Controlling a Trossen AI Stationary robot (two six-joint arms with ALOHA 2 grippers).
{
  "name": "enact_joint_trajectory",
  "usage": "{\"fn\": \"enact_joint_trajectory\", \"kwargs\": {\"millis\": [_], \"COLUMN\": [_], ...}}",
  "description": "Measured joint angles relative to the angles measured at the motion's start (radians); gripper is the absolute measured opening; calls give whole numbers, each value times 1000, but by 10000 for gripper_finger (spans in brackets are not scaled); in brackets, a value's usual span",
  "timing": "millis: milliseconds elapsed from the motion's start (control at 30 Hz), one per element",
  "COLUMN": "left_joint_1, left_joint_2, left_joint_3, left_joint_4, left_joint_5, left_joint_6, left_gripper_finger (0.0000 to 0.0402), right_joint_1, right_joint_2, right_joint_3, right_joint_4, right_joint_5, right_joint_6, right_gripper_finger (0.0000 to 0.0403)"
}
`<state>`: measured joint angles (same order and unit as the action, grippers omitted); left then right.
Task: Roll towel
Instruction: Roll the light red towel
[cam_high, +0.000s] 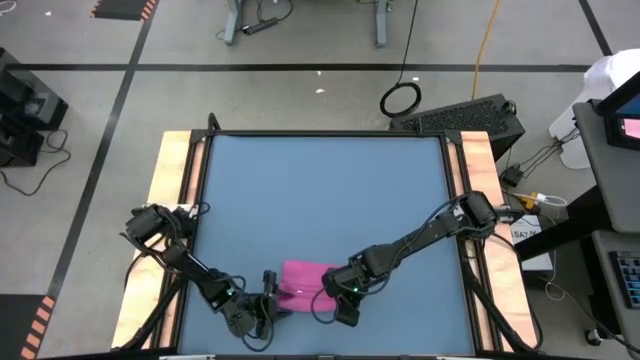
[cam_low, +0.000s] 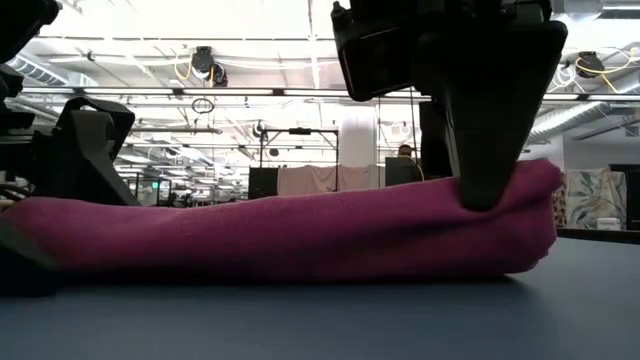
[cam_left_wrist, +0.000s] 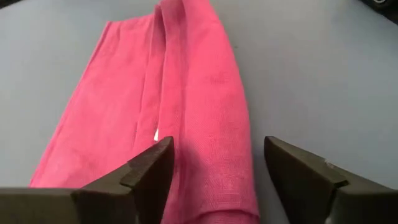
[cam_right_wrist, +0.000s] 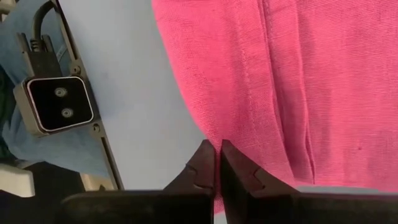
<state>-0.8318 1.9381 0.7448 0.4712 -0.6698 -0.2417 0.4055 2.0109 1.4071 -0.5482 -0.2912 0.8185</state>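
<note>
Two grippers, left gripper straddling towel

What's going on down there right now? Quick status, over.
Left gripper open, straddling rolled edge of magenta-pink cloth towel. Right gripper shut, pinching towel's other end. Nothing in the way.

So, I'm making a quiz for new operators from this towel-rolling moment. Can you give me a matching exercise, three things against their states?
Column one:
1. left hand
2. right hand
3. towel

Column two:
A. fingers shut, tips pinching one end of the fabric
B. magenta-pink, lying partly rolled near the table's front edge
C. fingers open, standing either side of the roll's end

Pairs: 1-C, 2-A, 3-B
</note>
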Motion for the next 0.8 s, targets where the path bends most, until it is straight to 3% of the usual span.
{"fn": "enact_joint_trajectory", "kwargs": {"millis": [200,400,533,800], "left_joint_1": [16,69,100,104], "left_joint_2": [0,-11,-33,-110], "left_joint_3": [0,0,-9,-93], "left_joint_4": [-10,-5,-5,0], "left_joint_5": [6,166,253,270], "left_joint_6": [-43,-200,-393,-525], "left_gripper_finger": [154,21,20,10], "right_joint_1": [0,8,20,113], "right_joint_2": [0,0,-4,-40], "right_joint_3": [0,0,0,10], "right_joint_4": [0,-13,-24,-90], "right_joint_5": [0,3,71,277], "right_joint_6": [0,-30,-23,-98], "right_gripper_finger": [0,0,19,108]}}
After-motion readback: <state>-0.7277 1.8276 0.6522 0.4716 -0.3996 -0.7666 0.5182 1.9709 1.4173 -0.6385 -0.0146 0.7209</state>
